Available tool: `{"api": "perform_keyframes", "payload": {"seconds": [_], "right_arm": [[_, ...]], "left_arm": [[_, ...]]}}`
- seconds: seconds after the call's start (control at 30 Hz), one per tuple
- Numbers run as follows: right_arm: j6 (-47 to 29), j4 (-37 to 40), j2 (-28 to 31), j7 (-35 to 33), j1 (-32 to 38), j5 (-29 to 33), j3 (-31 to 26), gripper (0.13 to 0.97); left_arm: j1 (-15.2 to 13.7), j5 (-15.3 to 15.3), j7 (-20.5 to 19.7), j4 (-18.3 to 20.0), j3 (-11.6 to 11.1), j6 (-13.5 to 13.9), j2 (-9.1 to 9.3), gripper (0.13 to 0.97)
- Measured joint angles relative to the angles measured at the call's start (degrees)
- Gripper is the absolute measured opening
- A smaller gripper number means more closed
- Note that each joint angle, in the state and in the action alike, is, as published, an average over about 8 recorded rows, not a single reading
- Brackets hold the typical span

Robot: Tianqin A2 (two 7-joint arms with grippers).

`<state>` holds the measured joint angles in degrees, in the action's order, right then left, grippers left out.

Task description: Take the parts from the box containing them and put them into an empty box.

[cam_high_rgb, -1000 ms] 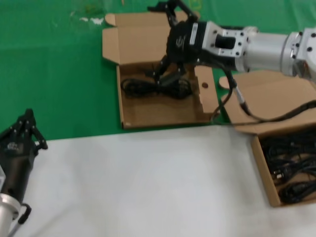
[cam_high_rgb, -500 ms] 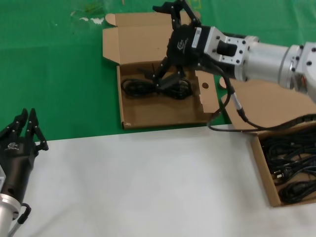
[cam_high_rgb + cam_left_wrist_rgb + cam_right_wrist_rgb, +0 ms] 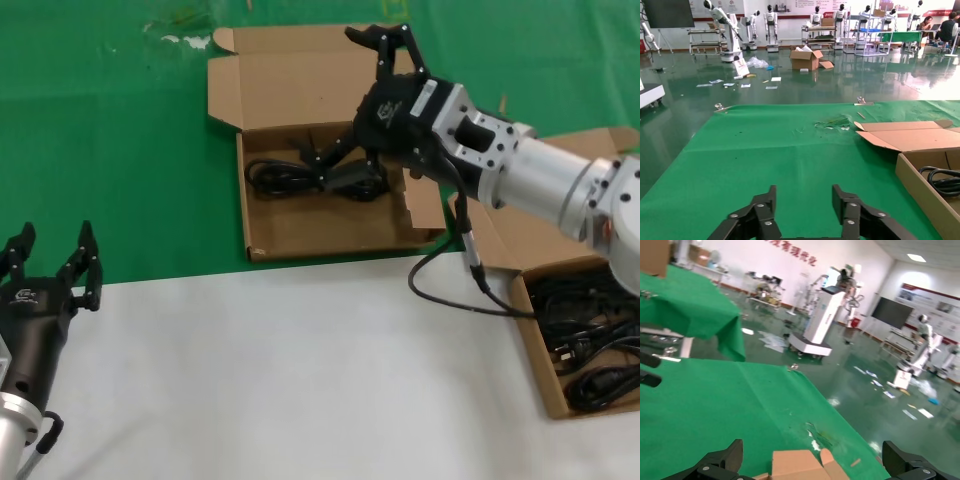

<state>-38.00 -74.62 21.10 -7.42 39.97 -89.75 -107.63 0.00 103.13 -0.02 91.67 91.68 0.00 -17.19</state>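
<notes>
The box containing the parts (image 3: 536, 362) stands at the right, and several black coiled cable bundles (image 3: 590, 340) lie in it. The other box (image 3: 320, 228) lies open at the middle back. One cable bundle (image 3: 285, 176) rests on its floor. My right gripper (image 3: 332, 96) hangs tilted over that box, above the bundle, open wide and holding nothing. The right wrist view shows its spread fingertips (image 3: 734, 446) with the box lid (image 3: 799, 464), green cloth and the room beyond. My left gripper (image 3: 52, 242) waits open at the near left, over the green cloth's edge; its left wrist view shows the gripper (image 3: 803, 192) empty.
Green cloth (image 3: 110, 150) covers the far half of the table and white surface (image 3: 300, 380) the near half. The right arm's cable (image 3: 450, 290) loops down between the two boxes. The raised lid (image 3: 280, 80) of the middle box stands behind it.
My right gripper has sunk and shifted slightly, still above the bundle lying in the middle box. My left gripper has opened from shut.
</notes>
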Motion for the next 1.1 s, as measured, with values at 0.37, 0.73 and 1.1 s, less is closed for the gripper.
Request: {"api": "perform_keyframes", "payload": {"seconds": [0.37, 0.73, 1.1], "right_arm": [[7.5, -3.36, -0.77, 1.46, -7.88, -2.64, 3.15, 0.966], [15.0, -6.73, -1.54, 2.93, -15.81, -5.28, 6.3, 0.966], [22.49, -10.1, -2.31, 4.39, -23.69, -7.92, 9.44, 0.966]], "left_arm": [[0.0, -0.01, 0.02, 0.0, 0.0, 0.0, 0.0, 0.537], [0.0, 0.0, 0.02, 0.0, 0.0, 0.0, 0.0, 0.776], [0.0, 0.0, 0.01, 0.0, 0.0, 0.0, 0.0, 0.925]]}}
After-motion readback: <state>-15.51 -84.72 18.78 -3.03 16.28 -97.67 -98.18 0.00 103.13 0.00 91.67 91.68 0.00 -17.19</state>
